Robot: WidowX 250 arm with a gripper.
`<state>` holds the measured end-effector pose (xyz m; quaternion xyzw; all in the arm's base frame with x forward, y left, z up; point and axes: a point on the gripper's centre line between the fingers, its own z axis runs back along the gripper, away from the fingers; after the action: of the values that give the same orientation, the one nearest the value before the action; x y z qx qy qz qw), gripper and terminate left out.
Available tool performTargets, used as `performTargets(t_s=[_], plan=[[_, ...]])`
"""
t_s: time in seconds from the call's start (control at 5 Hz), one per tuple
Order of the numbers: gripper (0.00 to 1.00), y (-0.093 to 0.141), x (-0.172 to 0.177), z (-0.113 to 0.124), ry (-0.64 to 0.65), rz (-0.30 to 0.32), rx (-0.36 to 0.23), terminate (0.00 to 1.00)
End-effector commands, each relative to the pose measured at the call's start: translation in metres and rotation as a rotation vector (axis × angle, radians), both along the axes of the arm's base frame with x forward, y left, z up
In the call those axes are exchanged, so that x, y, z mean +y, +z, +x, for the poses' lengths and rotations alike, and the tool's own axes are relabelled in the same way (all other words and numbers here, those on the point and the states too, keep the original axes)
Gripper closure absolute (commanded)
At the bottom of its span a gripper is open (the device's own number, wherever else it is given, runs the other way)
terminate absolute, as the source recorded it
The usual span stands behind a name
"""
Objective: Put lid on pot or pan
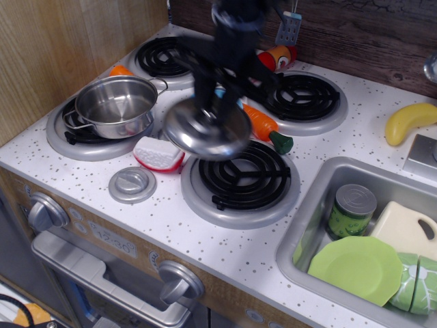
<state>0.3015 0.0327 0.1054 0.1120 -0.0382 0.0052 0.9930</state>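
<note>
The round shiny steel lid hangs in the air, tilted and motion-blurred, above the gap between the front burner and the pot. My gripper is shut on the lid's central knob; the dark arm above it is blurred. The small shiny steel pot with wire loop handles stands open and empty on the front left burner, left of the lid and apart from it.
The front middle burner coil is bare. A red and white sponge-like toy and a flat grey disc lie below the lid. An orange carrot lies right of it. The sink holds a can, green plate and board.
</note>
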Motion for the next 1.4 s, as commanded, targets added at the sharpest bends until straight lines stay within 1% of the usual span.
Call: performTargets(t_s=[0.0, 0.2, 0.4, 0.6, 0.8, 1.0, 1.2], plan=[[1.0, 0.029, 0.07, 0.003, -0.107, 0.058, -0.076, 0.0], [1.0, 0.025, 0.106, 0.009, -0.173, 0.056, -0.092, 0.0], [1.0, 0.007, 0.117, 0.011, -0.202, 0.039, -0.12, 0.0], [1.0, -0.011, 0.126, 0.015, -0.239, 0.028, -0.121, 0.0], [0.0, -0.02, 0.13, 0.016, -0.238, -0.001, -0.14, 0.0], [0.0, -0.026, 0.129, 0.018, -0.262, -0.025, -0.157, 0.0], [0.0, -0.025, 0.127, 0.019, -0.278, -0.03, -0.174, 0.0]])
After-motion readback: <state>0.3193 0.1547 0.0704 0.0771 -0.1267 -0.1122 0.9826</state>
